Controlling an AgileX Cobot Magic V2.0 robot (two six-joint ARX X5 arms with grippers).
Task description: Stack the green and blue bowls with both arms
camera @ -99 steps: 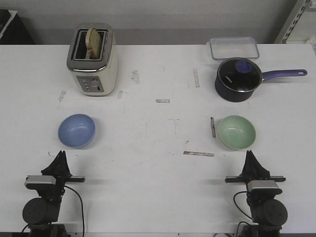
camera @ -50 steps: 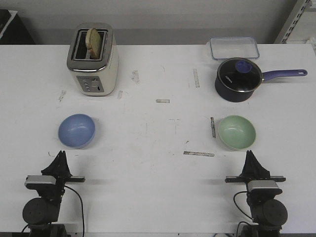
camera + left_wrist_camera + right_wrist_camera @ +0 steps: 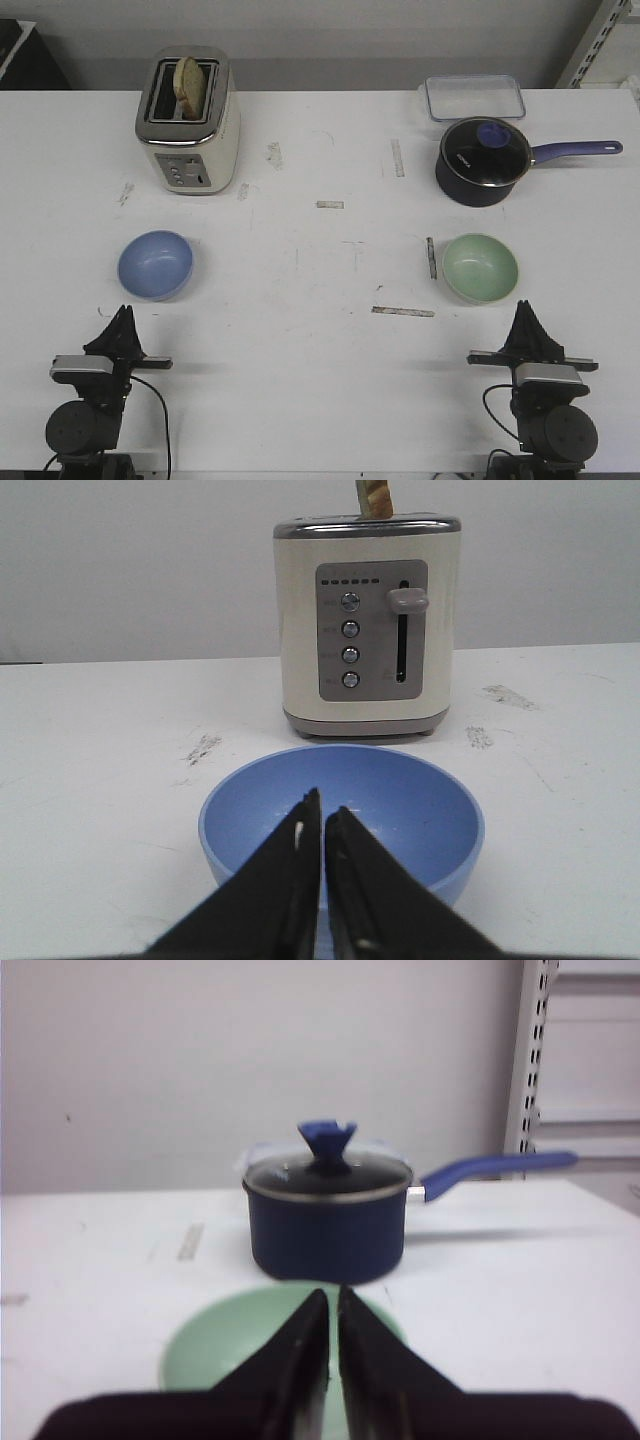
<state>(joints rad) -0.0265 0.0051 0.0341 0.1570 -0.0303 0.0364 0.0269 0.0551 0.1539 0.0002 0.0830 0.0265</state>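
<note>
The blue bowl (image 3: pixel 155 264) sits upright on the white table at the left, and the green bowl (image 3: pixel 480 267) sits upright at the right. My left gripper (image 3: pixel 124 313) is shut and empty, just in front of the blue bowl (image 3: pixel 400 810). My right gripper (image 3: pixel 525 306) is shut and empty, just in front of the green bowl (image 3: pixel 225 1345) and slightly to its right. In the wrist views each gripper's tips, left gripper (image 3: pixel 321 808) and right gripper (image 3: pixel 331 1296), point at its bowl.
A cream toaster (image 3: pixel 187 120) with a slice of bread stands at the back left. A dark blue saucepan (image 3: pixel 485 160) with a long handle and a clear container (image 3: pixel 473 97) stand at the back right. Tape strips (image 3: pixel 403 311) lie mid-table.
My right arm has shifted a little to the right and up. The left arm and both bowls have not moved.
</note>
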